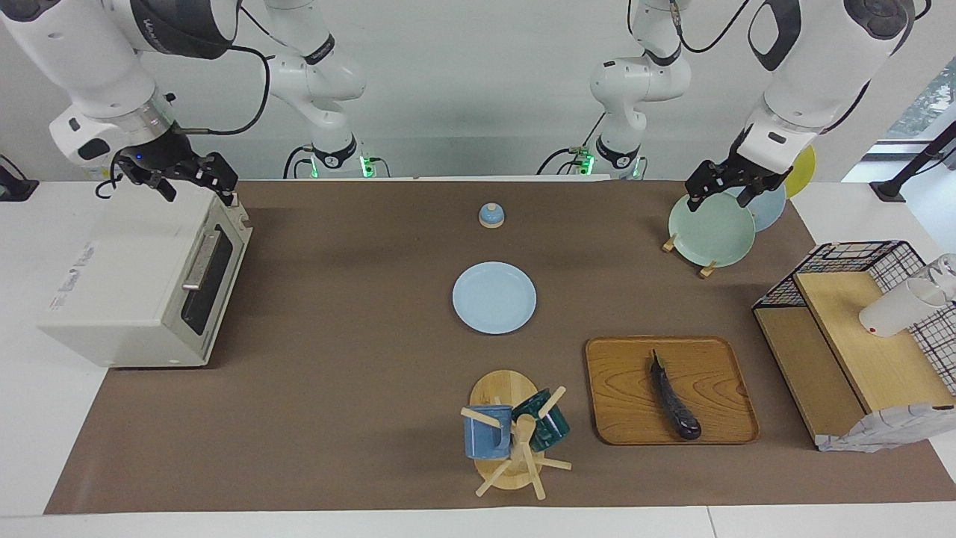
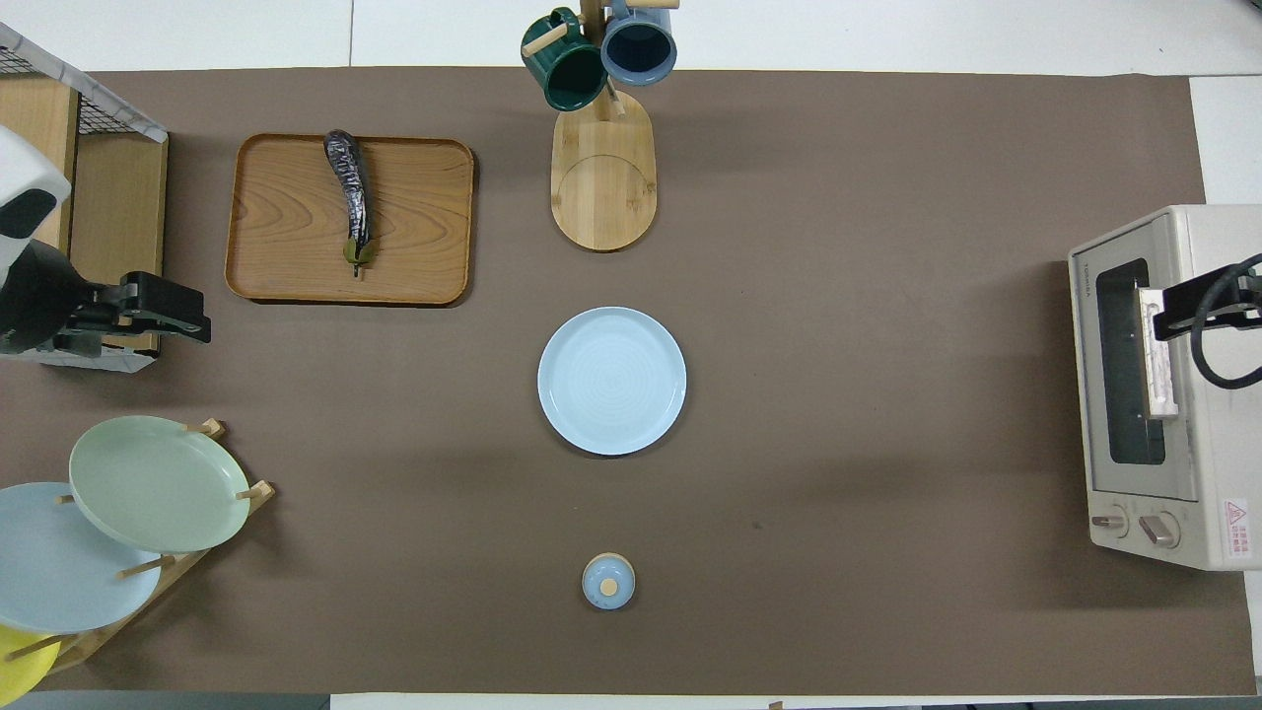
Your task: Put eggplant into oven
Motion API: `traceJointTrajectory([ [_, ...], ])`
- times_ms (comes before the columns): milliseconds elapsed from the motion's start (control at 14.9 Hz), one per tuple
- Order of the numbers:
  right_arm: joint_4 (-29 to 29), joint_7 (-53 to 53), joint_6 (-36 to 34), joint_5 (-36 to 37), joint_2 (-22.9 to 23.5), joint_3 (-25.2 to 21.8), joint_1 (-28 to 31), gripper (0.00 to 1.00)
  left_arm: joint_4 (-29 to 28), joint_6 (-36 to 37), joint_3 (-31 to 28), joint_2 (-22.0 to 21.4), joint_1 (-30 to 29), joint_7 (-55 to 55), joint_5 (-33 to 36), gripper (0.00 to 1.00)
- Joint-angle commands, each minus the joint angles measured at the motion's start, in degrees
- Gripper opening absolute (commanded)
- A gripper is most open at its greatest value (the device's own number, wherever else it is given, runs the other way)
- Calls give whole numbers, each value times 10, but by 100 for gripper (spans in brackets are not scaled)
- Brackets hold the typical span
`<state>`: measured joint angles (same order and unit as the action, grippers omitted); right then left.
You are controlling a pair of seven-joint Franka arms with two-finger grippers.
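The eggplant (image 1: pixel 676 400) (image 2: pixel 352 192), long and dark purple, lies on a wooden tray (image 1: pixel 620 388) (image 2: pixel 286 217) toward the left arm's end of the table. The off-white oven (image 1: pixel 127 276) (image 2: pixel 1193 247) stands at the right arm's end with its dark glass door closed. My right gripper (image 1: pixel 190 183) (image 2: pixel 1168 316) hangs open just above the oven's top, empty. My left gripper (image 1: pixel 730 193) (image 2: pixel 192 314) is open and empty, raised between the plate rack and the tray.
A light blue plate (image 1: pixel 494 297) (image 2: pixel 611 380) lies mid-table, a small blue lid (image 1: pixel 491 215) (image 2: pixel 608 580) nearer the robots. A mug tree (image 1: pixel 515 433) (image 2: pixel 601 59) stands beside the tray. Plate rack (image 1: pixel 713 228) (image 2: pixel 148 483) and wire shelf (image 1: pixel 859 329) (image 2: pixel 89 187) fill the left arm's end.
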<state>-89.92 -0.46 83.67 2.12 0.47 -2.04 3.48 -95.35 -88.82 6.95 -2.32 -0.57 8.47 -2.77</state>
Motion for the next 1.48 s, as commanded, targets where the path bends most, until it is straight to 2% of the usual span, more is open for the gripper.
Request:
traceJointTrajectory([
  [0,-11,-9,12,-4,-13,7,0,100,-1,5,3,-5,-2,-2,8,100],
  [471,-13,-7,19,-4,-13,7,0,100,-2,1,3,-5,0,-2,8,100],
  [605,-18,-7,22,-4,-16,7,0,100,-2,-27,3,-3,-3,0,8,100],
  [672,-27,-9,40,-4,-18,7,0,84,-4,-44,3,-2,-2,9,8,100],
  [739,-38,-12,59,-5,-22,7,0,47,-5,-54,3,-1,-1,17,8,100],
  [874,-62,-57,61,-5,-34,8,0,0,-5,-70,3,8,0,17,3,100],
  [1076,-108,-68,111,4,-50,7,-14,0,2,-102,4,47,0,17,0,100],
  [1277,-146,66,121,46,-47,8,-16,0,38,-127,6,131,1,17,-3,100],
  [1412,-148,65,140,88,-35,7,-24,0,59,-165,8,186,2,16,-2,100],
])
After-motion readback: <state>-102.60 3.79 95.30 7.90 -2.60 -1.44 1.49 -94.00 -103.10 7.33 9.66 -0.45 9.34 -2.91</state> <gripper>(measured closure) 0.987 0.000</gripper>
